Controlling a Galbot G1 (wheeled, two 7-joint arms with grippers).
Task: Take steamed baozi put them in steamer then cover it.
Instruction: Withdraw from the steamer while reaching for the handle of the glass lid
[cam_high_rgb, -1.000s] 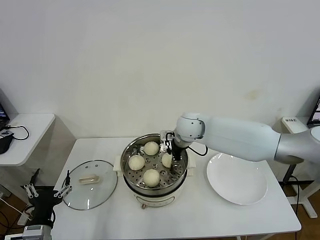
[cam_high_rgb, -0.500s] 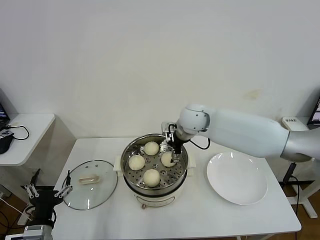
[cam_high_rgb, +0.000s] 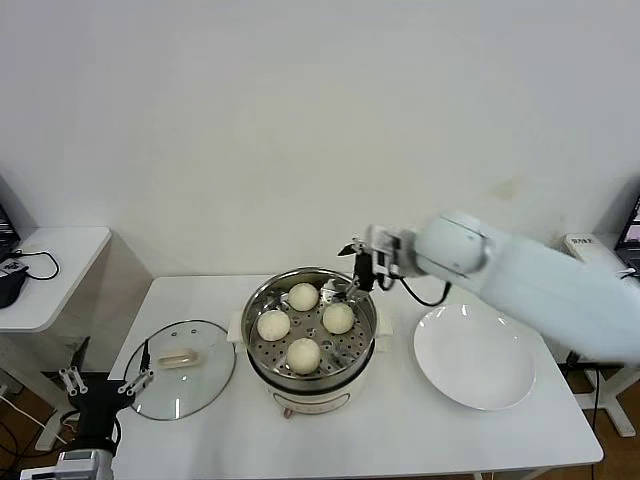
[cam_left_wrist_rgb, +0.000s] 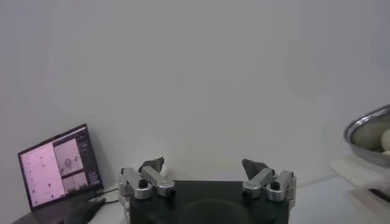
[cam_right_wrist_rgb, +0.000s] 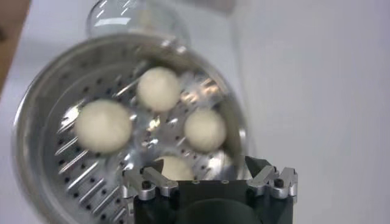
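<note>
1. Four buns sit on the holed tray inside the steamer (cam_high_rgb: 310, 325), centre of the head view: far bun (cam_high_rgb: 303, 296), left bun (cam_high_rgb: 273, 324), right bun (cam_high_rgb: 339, 318), near bun (cam_high_rgb: 303, 354). They are spaced apart, none touching.
2. The steamer stands on the white bench (cam_high_rgb: 400, 420), open at the top, with no lid on it.
3. The lid (cam_high_rgb: 181, 367) lies flat on the bench just to the left of the steamer, lower left of the frame, with its cream handle facing up. It is close to the steamer's side handle; can't tell if they touch.
4. A white plate (cam_high_rgb: 473, 356) sits on the bench right of the steamer, apart from it, with nothing on it.
5. The right gripper (cam_high_rgb: 366, 262) hangs above the steamer's far right rim, arm reaching in from the right edge. Fingers (cam_right_wrist_rgb: 272, 178) are spread apart and hold nothing; the wrist view looks down on all four buns.
6. The left gripper (cam_high_rgb: 105, 372) is parked low at the lower left corner, off the bench edge beside the lid. Its fingers (cam_left_wrist_rgb: 264, 178) are spread wide, nothing between them.
7. A side table (cam_high_rgb: 50, 270) stands at the left edge.
</note>
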